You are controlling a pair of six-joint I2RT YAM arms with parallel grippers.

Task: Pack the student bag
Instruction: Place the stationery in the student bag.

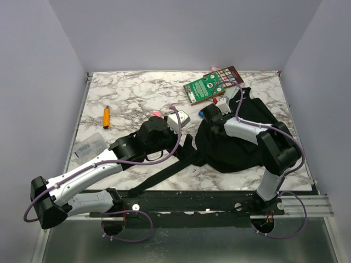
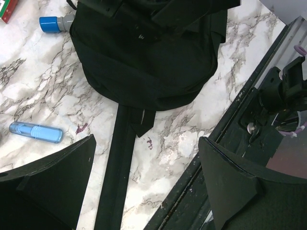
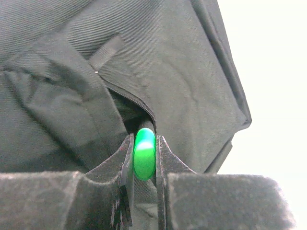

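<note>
The student bag (image 1: 241, 145) is a black backpack lying at the table's right, with a long strap (image 1: 159, 175) trailing toward the front rail. My right gripper (image 1: 211, 115) is at the bag's left top end. In the right wrist view it (image 3: 144, 160) is shut on a green-ended pen (image 3: 144, 152), whose far end sits at the bag's zipper opening (image 3: 136, 108). My left gripper (image 1: 171, 128) hovers left of the bag. In the left wrist view it (image 2: 146, 184) is open and empty above the strap (image 2: 117, 167), with the bag (image 2: 148, 52) beyond.
A green-covered book (image 1: 204, 87) and a dark red card (image 1: 227, 74) lie behind the bag. An orange marker (image 1: 106, 116) and a clear packet (image 1: 90, 147) lie at the left. A blue-capped tube (image 2: 55, 23) and a blue translucent stick (image 2: 36, 132) lie near the bag. The front rail (image 2: 225, 129) is close.
</note>
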